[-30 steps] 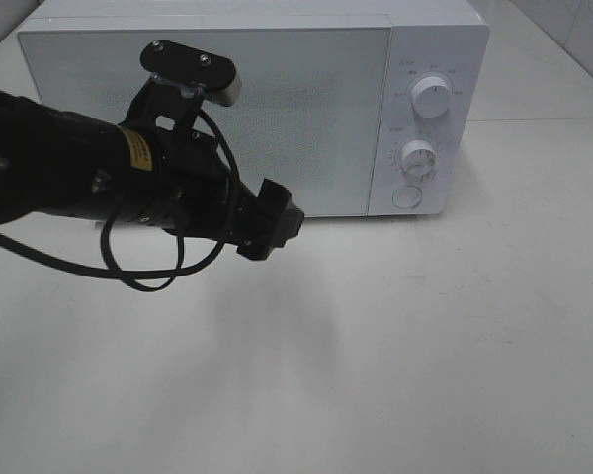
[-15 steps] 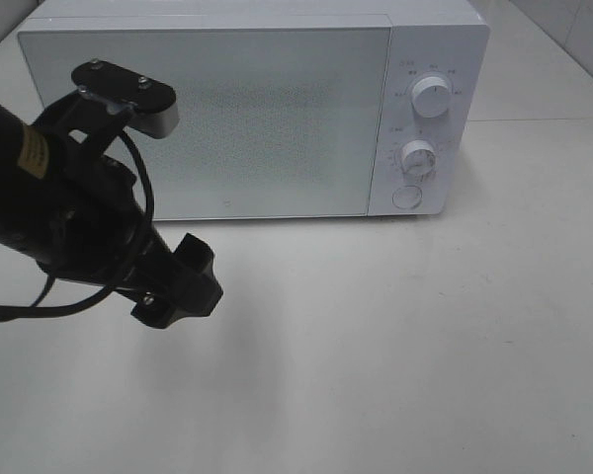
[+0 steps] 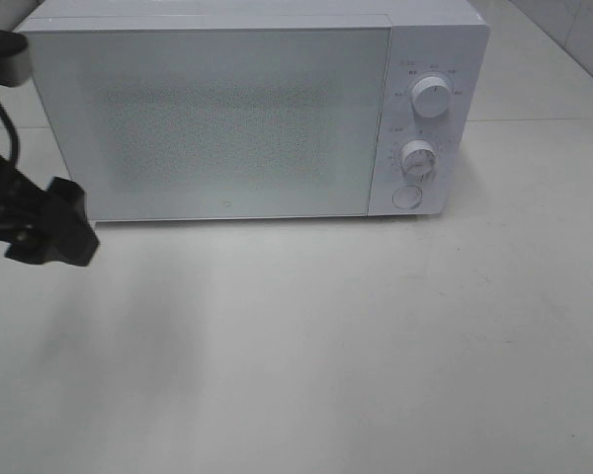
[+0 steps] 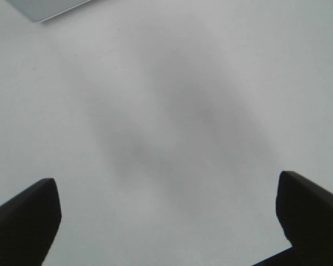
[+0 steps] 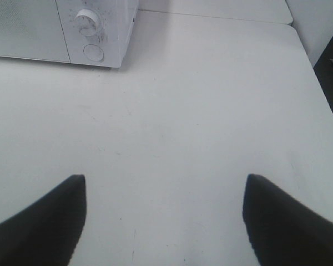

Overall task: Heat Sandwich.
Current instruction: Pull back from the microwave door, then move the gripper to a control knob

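Observation:
The sandwich is out of view in every frame. A white microwave stands at the back of the table with its door shut. My left gripper hangs at the far left edge of the exterior view, in front of the microwave's left corner. In the left wrist view my left gripper is open over bare table, nothing between its fingers. My right gripper is also open and empty, above the table to the right of the microwave; the exterior view does not show it.
The microwave's control panel carries two round knobs and a round button. White tabletop spreads in front of it. A corner of the microwave shows in the left wrist view. The table's right edge drops to a dark gap.
My left arm has swung from in front of the microwave door down and away to the left edge of the view. The microwave door stays shut.

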